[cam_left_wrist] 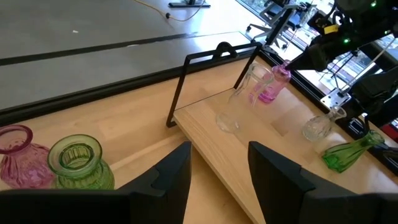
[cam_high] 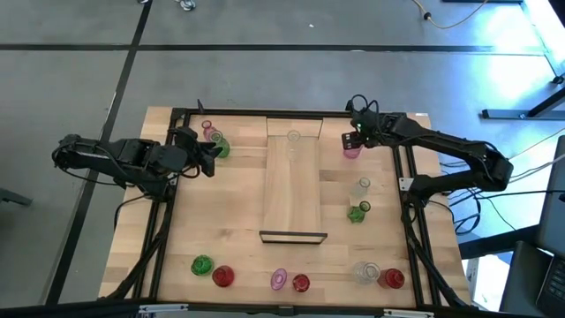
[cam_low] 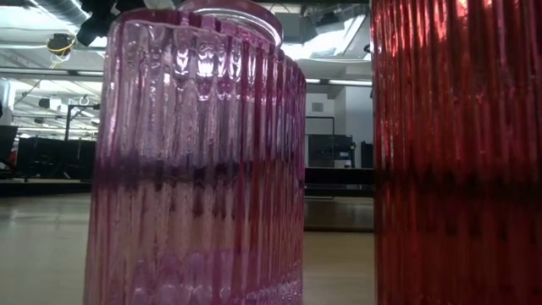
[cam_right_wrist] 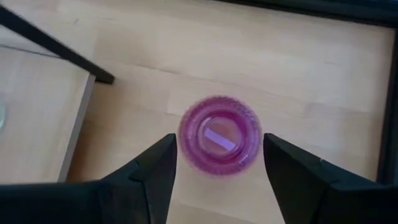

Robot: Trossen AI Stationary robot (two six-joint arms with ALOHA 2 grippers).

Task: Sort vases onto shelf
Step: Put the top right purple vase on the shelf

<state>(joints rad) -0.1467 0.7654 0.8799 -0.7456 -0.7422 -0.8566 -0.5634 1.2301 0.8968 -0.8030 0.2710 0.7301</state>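
The light-wood shelf [cam_high: 293, 185] lies down the middle of the table, with a clear vase [cam_high: 293, 137] standing at its far end. My right gripper [cam_right_wrist: 219, 142] hangs open, pointing steeply down, over a pink vase [cam_right_wrist: 219, 134] that stands on the table right of the shelf's far end [cam_high: 352, 150]. Its fingers flank the vase's rim with a thin gap on each side. My left gripper [cam_left_wrist: 217, 174] waits open at the far left [cam_high: 212, 159], beside a pink vase [cam_left_wrist: 18, 158] and a green vase [cam_left_wrist: 76, 163].
A clear vase [cam_high: 361, 187] and a green vase [cam_high: 357, 212] stand right of the shelf. Several vases line the near edge, among them a green one [cam_high: 202, 265] and red ones [cam_high: 222, 276] [cam_high: 393, 279]. A pink vase [cam_low: 199, 161] and a red vase [cam_low: 457, 152] fill the low view.
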